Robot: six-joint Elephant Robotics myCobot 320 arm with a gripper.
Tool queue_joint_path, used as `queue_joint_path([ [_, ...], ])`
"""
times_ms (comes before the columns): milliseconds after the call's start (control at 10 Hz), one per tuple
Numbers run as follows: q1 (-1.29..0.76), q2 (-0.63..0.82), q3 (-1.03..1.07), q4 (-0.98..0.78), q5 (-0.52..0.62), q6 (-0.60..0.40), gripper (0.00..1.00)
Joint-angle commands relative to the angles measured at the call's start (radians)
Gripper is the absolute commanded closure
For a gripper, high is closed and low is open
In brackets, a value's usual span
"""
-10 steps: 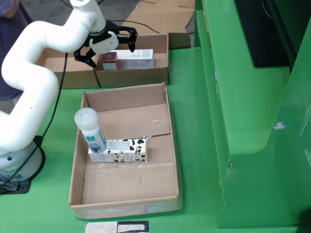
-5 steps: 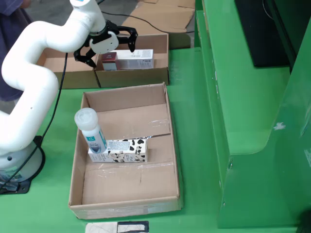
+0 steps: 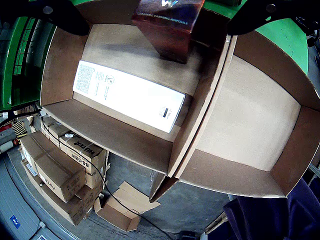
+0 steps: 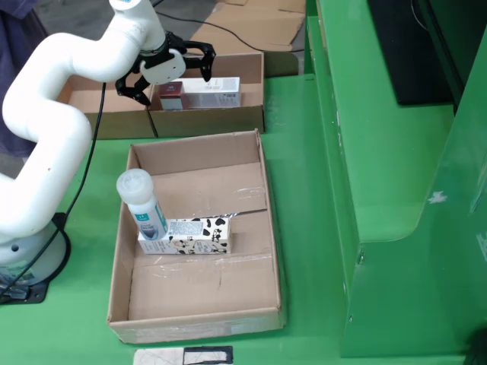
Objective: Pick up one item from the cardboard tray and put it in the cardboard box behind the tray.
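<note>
In the fixed view, my gripper (image 4: 175,85) hangs over the cardboard box (image 4: 228,122) behind the tray, its fingers spread wide. A dark red carton (image 4: 171,96) stands in that box beside a long white carton (image 4: 214,93). The gripper view looks down into the same box (image 3: 115,135). There the red carton (image 3: 167,30) stands upright between my open gripper (image 3: 157,25), clear of both black fingers (image 3: 65,15). The white carton (image 3: 127,95) lies flat. The cardboard tray (image 4: 194,144) in front holds a white bottle (image 4: 142,204) and a cow-patterned carton (image 4: 194,236).
A second open cardboard box (image 4: 99,114) stands left of the target box in the fixed view; in the gripper view it lies on the right (image 3: 250,115). A raised green ledge (image 4: 365,152) runs along the right. Stacked cartons (image 3: 60,165) sit on the floor below the table.
</note>
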Motion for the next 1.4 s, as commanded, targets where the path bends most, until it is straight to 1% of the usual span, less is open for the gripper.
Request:
queue_joint_path([
  [0,0.012,0.029,0.015,0.007,0.015,-0.008,0.0],
  [100,0.012,0.029,0.015,0.007,0.015,-0.008,0.0],
  [200,-0.071,0.143,0.015,-0.094,0.02,-0.067,0.0],
  [500,-0.071,0.143,0.015,-0.094,0.02,-0.067,0.0],
  [600,-0.177,0.196,0.015,-0.056,0.023,-0.104,0.0],
  [800,-0.177,0.196,0.015,-0.056,0.023,-0.104,0.0],
  [900,-0.318,0.287,0.015,0.07,-0.098,-0.205,0.0],
  [1000,-0.318,0.287,0.015,0.07,-0.098,-0.205,0.0],
  [1100,-0.396,0.305,0.015,0.045,-0.08,-0.228,0.0],
  [1300,-0.396,0.305,0.015,0.045,-0.08,-0.228,0.0],
])
